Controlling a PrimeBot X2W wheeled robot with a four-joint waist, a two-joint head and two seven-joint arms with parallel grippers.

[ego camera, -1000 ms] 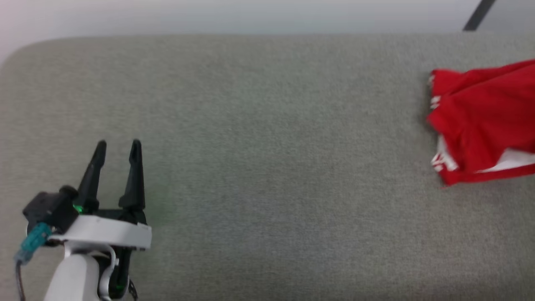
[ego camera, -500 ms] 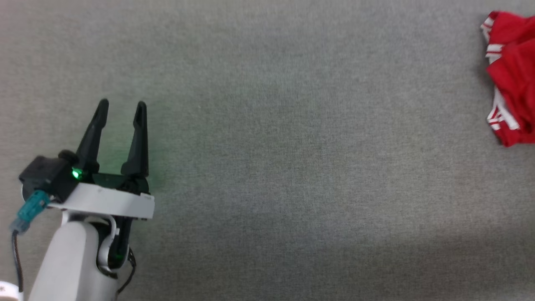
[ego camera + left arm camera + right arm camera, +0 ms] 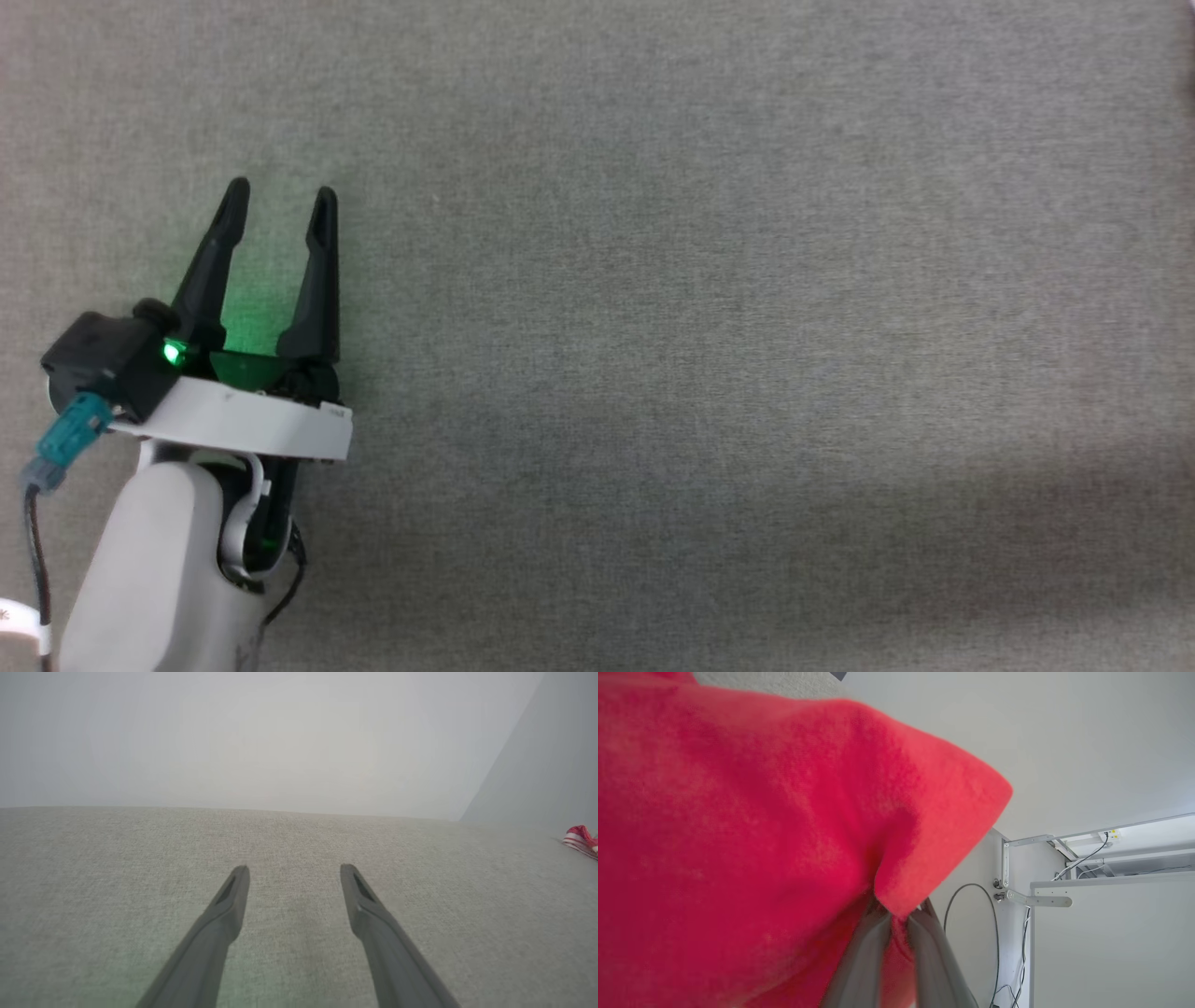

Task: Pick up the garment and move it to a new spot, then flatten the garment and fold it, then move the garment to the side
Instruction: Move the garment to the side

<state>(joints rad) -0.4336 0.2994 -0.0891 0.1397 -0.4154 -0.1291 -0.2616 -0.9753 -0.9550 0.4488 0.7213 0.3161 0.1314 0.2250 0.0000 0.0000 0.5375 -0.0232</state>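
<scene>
Fabric first: the grey surface [image 3: 747, 280] spreads flat and finely woven under everything you see from the head, with a soft shadow band low across it; next in size, the garment [image 3: 738, 835], a soft red knit with a fuzzy nap, bulges close before the right wrist camera in one rounded fold that tapers to a blunt corner at the upper right; the right gripper [image 3: 901, 910] has its two dark fingers drawn almost together with a pinch of that red cloth between them, so you are holding the garment there; the cloth blocks most of that view, leaving you a pale wall [image 3: 1087, 742], a white metal frame [image 3: 1036, 900] with brackets, and a thin dark cable [image 3: 971, 886] looping beside it; in the left wrist view a striped red edge [image 3: 580, 838] lies on the grey surface at the far right, well apart from the left gripper [image 3: 280, 191]; that gripper's tapered black fingers stand spread wide over bare fabric, gripping nothing; a green light [image 3: 173, 353] glows at its base and tints the weave; a teal connector [image 3: 70, 439] sits at the wrist; bunched as it is, you cannot tell which way the garment's long axis runs.
</scene>
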